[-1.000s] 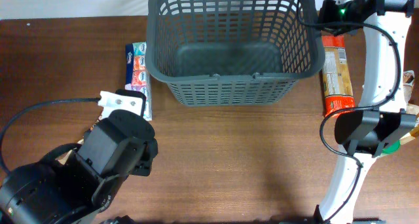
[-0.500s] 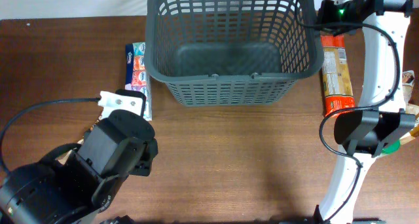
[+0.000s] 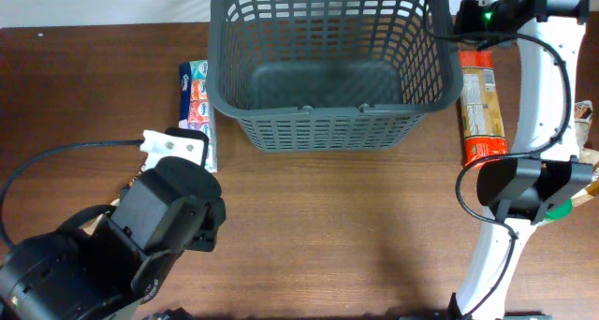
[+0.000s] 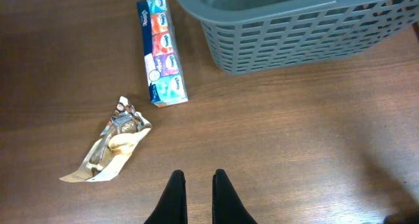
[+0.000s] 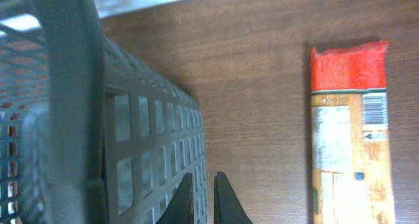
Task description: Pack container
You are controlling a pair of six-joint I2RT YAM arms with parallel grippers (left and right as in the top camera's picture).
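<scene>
The container, a dark grey lattice basket [image 3: 328, 63], stands empty at the back middle of the table; it also shows in the left wrist view [image 4: 294, 27] and the right wrist view [image 5: 72, 99]. My left gripper [image 4: 196, 185] is shut and empty above bare wood, in front of the basket's left corner. My right gripper [image 5: 203, 185] is shut and empty, just outside the basket's right wall. A tissue pack [image 4: 162, 50] lies left of the basket. A crumpled wrapper [image 4: 108, 145] lies nearer me. A red and orange box [image 5: 350, 132] lies right of the basket.
In the overhead view the left arm [image 3: 140, 236] covers the front left of the table and hides its own fingers. The right arm [image 3: 524, 170] runs along the right side, past the box [image 3: 482, 105]. A packet [image 3: 587, 114] shows at the right edge.
</scene>
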